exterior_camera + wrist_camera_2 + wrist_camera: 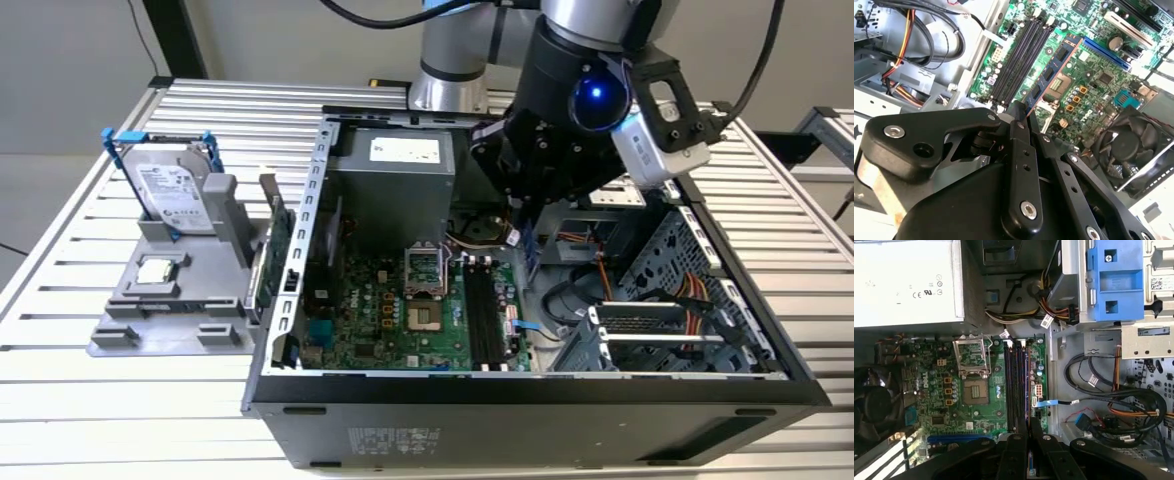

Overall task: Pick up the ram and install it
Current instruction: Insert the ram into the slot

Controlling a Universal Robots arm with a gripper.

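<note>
Desk [80, 390] of ribbed silver metal slats carries the open black computer case [534, 410], seen whole in the exterior view, with a grey plastic holder tray [167, 320] beside it toward the exterior view's left. On that tray a silver hard drive with a blue handle [171, 190] stands upright, and a wider green expansion card [278, 240] stands on edge just beside the case wall. The silver-and-black robot arm [574, 90] reaches down into the case over the green motherboard [400, 320].

The first wrist view looks along the board: the grey power supply box [904, 280], the empty metal processor socket [973, 357] and the long black memory slots [1015, 385] with their white end clips, lying between the socket and a bare metal wall with loose cables past it. A blue plastic drive bracket [1114, 280] sits near the cables.

The second wrist view alone shows the grip closely: the black gripper [1024, 107] has its fingers [1019, 130] closed on the ram, a long thin blue-green circuit-board stick with dark chips [1054, 70]. The stick hangs above the board, apart from it, beside the slots on the side away from the socket, with free room on both flanks. A black cooling fan [1129, 145] lies near the board's edge.
</note>
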